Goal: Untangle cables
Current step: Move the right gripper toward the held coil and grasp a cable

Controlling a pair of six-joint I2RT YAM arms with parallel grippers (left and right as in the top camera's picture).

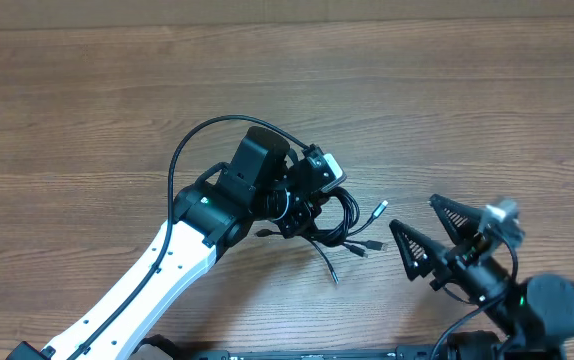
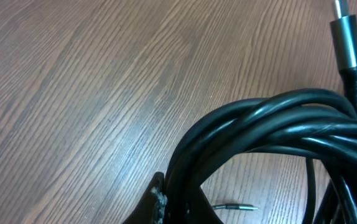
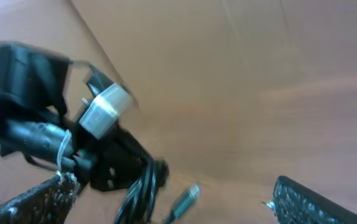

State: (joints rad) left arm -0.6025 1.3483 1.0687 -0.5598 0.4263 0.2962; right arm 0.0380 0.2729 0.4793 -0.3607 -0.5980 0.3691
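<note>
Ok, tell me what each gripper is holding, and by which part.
The left gripper is shut on the cables, gripping the bunched loops, not the plug ends. The right gripper is open and holds nothing.

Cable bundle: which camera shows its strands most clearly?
Left wrist: the cable bundle takes up the lower right of the frame, its separate black strands sharp. Overhead shows it small, strands merging; right wrist shows it dark and blurred.

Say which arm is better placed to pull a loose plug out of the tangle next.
Right. The right hand is open, empty and faces the silver-tipped plug sticking out of the cable bundle toward it. The left hand is shut on the bundle and can probably anchor it.
</note>
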